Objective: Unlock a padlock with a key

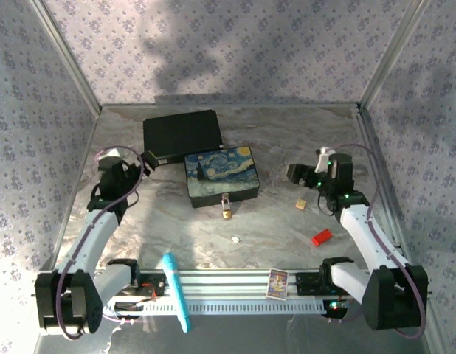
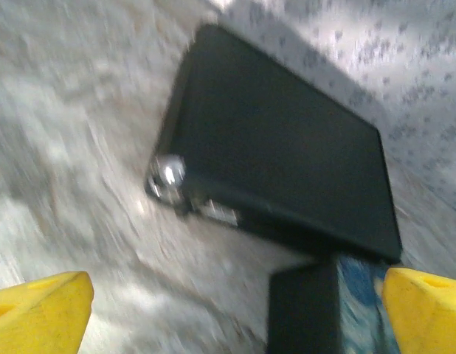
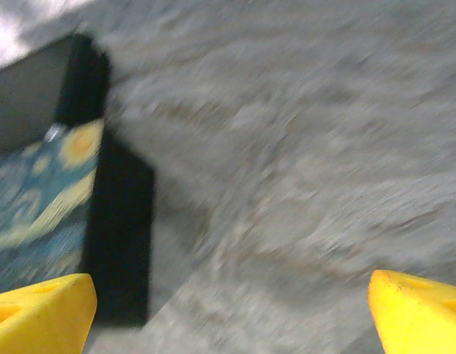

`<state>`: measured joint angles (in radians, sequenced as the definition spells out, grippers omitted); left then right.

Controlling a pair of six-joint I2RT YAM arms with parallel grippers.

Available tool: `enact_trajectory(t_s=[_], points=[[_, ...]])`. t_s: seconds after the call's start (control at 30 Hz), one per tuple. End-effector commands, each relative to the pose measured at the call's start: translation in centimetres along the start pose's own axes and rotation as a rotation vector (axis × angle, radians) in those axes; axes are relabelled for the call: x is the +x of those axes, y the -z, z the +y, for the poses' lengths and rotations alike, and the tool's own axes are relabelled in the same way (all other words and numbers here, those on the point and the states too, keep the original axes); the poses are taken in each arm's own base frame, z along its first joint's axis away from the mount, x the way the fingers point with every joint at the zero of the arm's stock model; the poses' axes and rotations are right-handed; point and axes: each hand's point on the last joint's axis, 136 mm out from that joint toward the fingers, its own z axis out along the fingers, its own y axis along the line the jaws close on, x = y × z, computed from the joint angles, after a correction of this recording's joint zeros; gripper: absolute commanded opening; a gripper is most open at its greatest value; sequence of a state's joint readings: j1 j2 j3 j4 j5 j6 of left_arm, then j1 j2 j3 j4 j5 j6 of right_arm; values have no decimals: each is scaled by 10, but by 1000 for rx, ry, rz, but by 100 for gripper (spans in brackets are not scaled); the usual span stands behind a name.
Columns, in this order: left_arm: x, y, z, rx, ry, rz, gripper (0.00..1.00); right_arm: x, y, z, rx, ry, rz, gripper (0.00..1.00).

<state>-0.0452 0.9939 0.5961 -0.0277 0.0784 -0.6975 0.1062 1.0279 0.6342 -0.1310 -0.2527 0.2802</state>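
Note:
The small brass padlock [image 1: 226,211] hangs at the front face of the painted starry-night box [image 1: 220,175], its thin silver shackle hooked to the box's latch. The key [image 1: 235,240] is a whitish speck lying on the marble table in front of the padlock. My left gripper [image 1: 149,157] hovers by the black box's left corner, with yellow fingertips [image 2: 38,311] spread wide and nothing between them. My right gripper [image 1: 296,173] sits to the right of the painted box, its yellow fingertips [image 3: 420,310] also wide apart over bare table. Both wrist views are blurred.
A flat black box [image 1: 181,135] lies behind the painted box [image 2: 361,302]. A small tan cube [image 1: 301,204] and a red block [image 1: 322,237] lie near the right arm. A turquoise pen [image 1: 176,289] and a small card [image 1: 277,283] rest on the front rail. Patterned walls enclose the table.

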Motion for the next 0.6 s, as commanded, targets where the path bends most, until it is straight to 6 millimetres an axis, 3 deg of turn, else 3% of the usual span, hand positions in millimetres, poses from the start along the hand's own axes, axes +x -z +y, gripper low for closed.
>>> enact_trajectory(t_s=[0.0, 0.2, 0.33, 0.43, 0.57], points=[[52, 18, -15, 41, 164, 191, 100, 38, 12, 38, -83, -2, 149, 94], [111, 41, -48, 168, 162, 308, 100, 93, 13, 80, -106, 125, 242, 86], [138, 57, -54, 175, 117, 370, 100, 126, 14, 103, -132, 177, 305, 74], [163, 64, -64, 234, 124, 439, 91, 154, 11, 123, -176, 203, 360, 66], [189, 72, -70, 260, 110, 489, 91, 182, 5, 146, -166, 304, 413, 56]])
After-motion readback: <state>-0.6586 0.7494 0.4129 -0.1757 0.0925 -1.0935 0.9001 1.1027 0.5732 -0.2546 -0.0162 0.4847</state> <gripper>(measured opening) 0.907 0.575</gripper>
